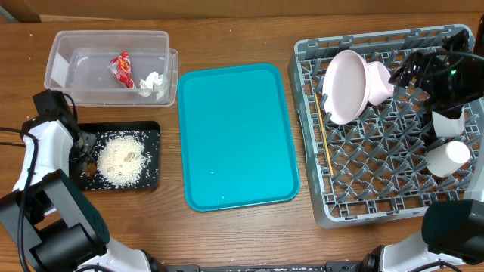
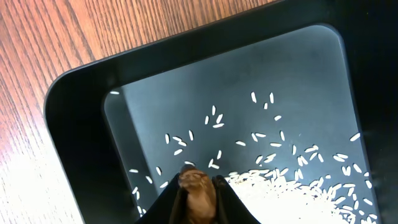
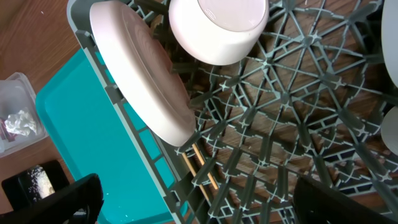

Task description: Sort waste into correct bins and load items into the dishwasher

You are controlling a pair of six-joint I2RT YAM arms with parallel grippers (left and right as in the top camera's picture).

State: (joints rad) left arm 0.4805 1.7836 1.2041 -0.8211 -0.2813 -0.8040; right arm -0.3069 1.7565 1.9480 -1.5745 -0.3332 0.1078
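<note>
My left gripper [image 2: 198,186] is shut on a small brown food scrap [image 2: 198,194] just above the black tray [image 1: 151,134], which holds a pile of white rice [image 1: 121,160] and more brown scraps. The clear tub [image 1: 68,47] behind it holds the red wrapper [image 1: 122,69] and white tissue [image 1: 153,81]. My right gripper [image 3: 196,199] is open and empty above the grey dish rack [image 1: 378,208]. The rack holds the white plate [image 1: 342,85] on edge, a bowl [image 1: 378,81], a cup [image 1: 448,156] and the chopsticks [image 1: 324,142].
The teal tray [image 1: 236,136] lies between the bins and the rack. The wooden table [image 1: 227,234] extends in front of it. The left arm's body [image 1: 45,151] stands beside the black tray.
</note>
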